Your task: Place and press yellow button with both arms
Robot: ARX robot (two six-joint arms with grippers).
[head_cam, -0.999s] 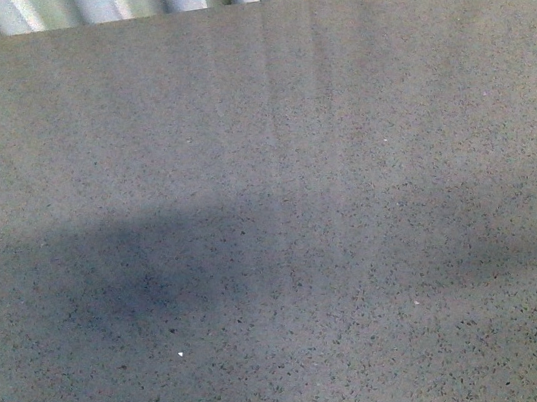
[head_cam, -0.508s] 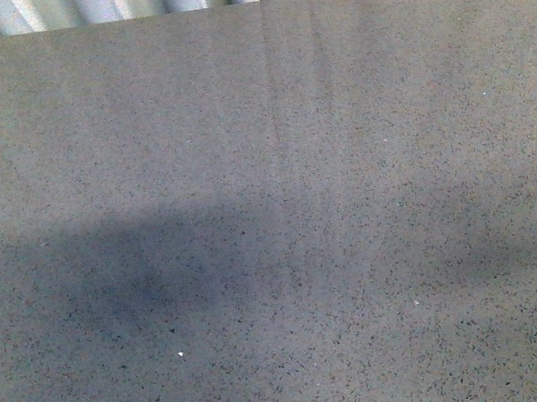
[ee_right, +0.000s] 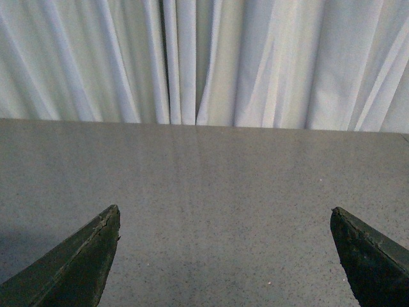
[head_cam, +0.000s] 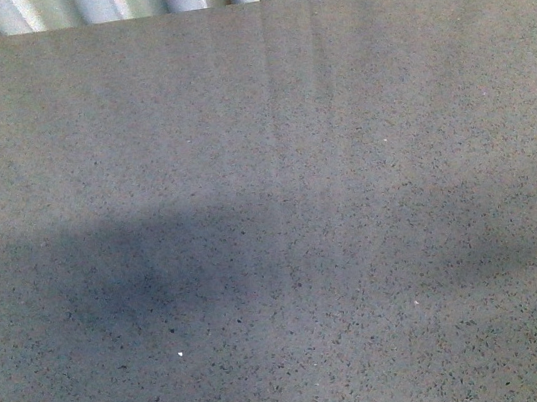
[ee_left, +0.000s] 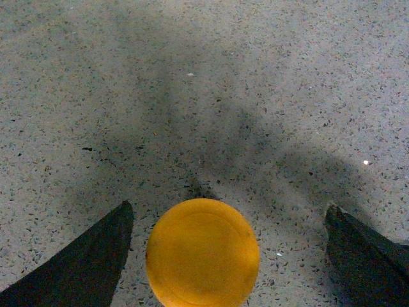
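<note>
The yellow button [ee_left: 202, 252] stands on the counter [ee_left: 192, 77] between the two dark fingers [ee_left: 83, 268] of the left end effector [ee_left: 228, 206]. The left wrist view looks down on it, so only its round orange-yellow cap shows. The button is closer to one finger than to the other, and a narrow strip of counter is visible between the cap and the nearer finger, so it touches neither of them. The left end effector is spread wide and has hold of nothing. A dark shadow [ee_left: 192, 147] lies on the counter just ahead of the fingertips and the button.

The right end effector [ee_right: 223, 210] is also spread wide, with only grey speckled counter between its fingers, and it grips nothing. Well ahead of it the counter ends at a pale pleated curtain [ee_right: 192, 57].

The front view shows the same speckled counter, with soft shadows on its near part and the curtain along its far edge.
</note>
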